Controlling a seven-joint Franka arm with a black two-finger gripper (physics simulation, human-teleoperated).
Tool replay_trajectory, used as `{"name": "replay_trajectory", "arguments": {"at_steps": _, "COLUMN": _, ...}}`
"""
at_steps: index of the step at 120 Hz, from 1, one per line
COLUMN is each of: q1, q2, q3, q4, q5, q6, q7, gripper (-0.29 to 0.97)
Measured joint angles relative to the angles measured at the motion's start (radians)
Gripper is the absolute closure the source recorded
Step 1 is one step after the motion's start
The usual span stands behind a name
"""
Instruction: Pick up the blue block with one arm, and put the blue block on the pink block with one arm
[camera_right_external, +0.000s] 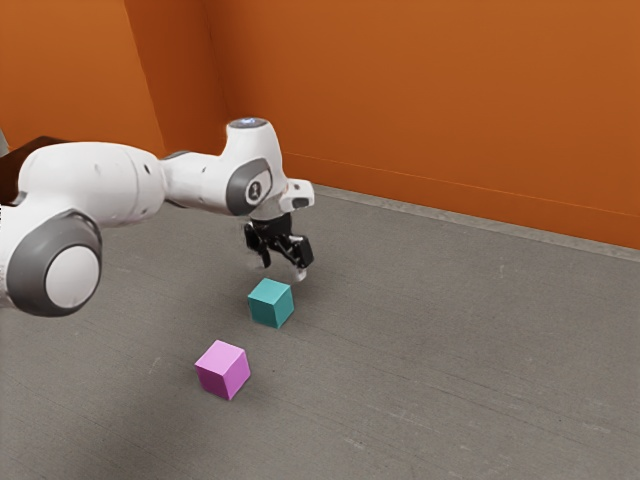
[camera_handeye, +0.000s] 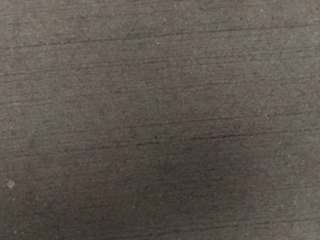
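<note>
- The grey, faintly streaked matte tabletop (camera_right_external: 480, 380) runs back to smooth orange walls (camera_right_external: 450, 100), which meet in a corner well behind the small teal-blue cube (camera_right_external: 271, 303).
- That blue cube sits flat on the surface. The small pink cube (camera_right_external: 222, 369) lies near it, towards the viewer and the exterior view's left, and the two do not touch.
- The white arm's black two-finger gripper (camera_right_external: 283, 265) hangs just above and behind the blue cube, its fingers spread and grasping nothing.
- Bare tabletop stretches wide to the exterior view's right of the blue cube, as far as the wall's base.
- The hand's camera catches close-up grey surface (camera_handeye: 160, 120) with thin dark lines and a tiny pale speck (camera_handeye: 10, 184).
</note>
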Motion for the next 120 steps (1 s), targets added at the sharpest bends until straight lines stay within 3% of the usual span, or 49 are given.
{"name": "replay_trajectory", "arguments": {"at_steps": 44, "q1": -0.041, "q2": -0.009, "q3": -0.002, "q4": -0.009, "q5": 0.005, "q6": 0.027, "q7": 0.005, "gripper": 0.0}}
{"name": "replay_trajectory", "arguments": {"at_steps": 120, "q1": -0.07, "q2": -0.203, "q3": 0.006, "q4": -0.249, "q5": 0.052, "q6": 0.047, "q7": -0.003, "gripper": 0.0}}
